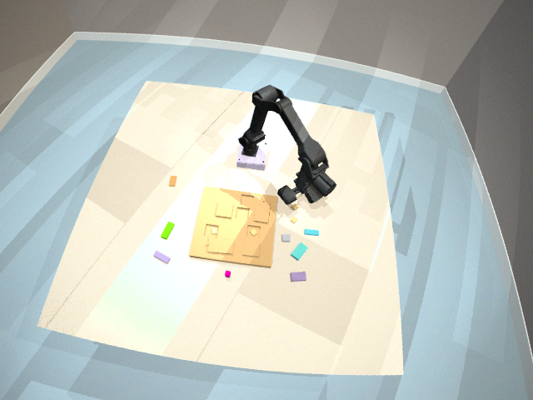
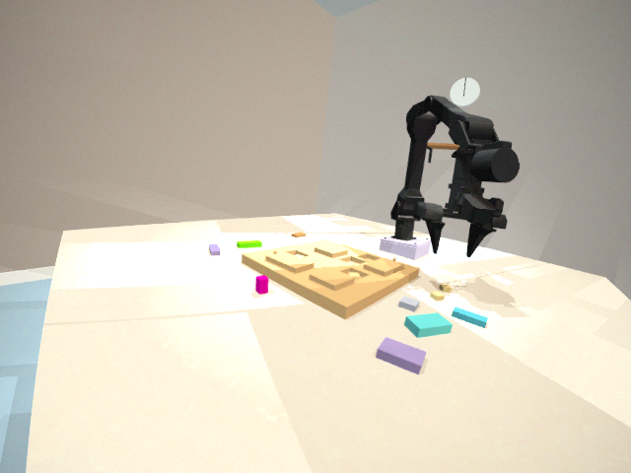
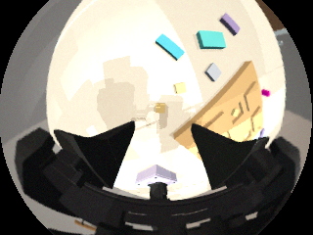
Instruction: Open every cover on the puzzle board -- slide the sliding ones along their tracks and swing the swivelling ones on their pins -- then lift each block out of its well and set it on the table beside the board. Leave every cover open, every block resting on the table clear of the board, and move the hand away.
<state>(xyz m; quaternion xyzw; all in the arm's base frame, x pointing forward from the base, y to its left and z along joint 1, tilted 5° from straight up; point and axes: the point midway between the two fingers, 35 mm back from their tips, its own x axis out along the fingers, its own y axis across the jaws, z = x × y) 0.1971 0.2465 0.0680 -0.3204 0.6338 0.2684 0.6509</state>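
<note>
The wooden puzzle board [image 1: 197,252] [image 2: 325,301] lies flat with its raised covers beside the wells. Two wells at the back of the board look empty. One small yellow block [image 1: 214,231] sits in the front-left well, and another yellow block [image 1: 254,232] [image 2: 353,275] sits in the front-right well. Two more small blocks lie on the table right of the board: a pale yellow one [image 1: 293,220] [image 2: 437,295] [image 3: 180,88] and a darker one [image 1: 295,207] [image 2: 445,287] [image 3: 160,108]. My gripper [image 2: 452,253] [image 3: 163,125] is open and empty, above the darker block.
Right of the board lie a grey piece [image 1: 286,237], a blue bar [image 1: 311,232], a teal block [image 1: 299,251] and a purple block [image 1: 298,276]. A magenta cube [image 1: 227,273] is in front. Green [image 1: 167,230], lilac [image 1: 161,257] and orange [image 1: 172,181] pieces lie left.
</note>
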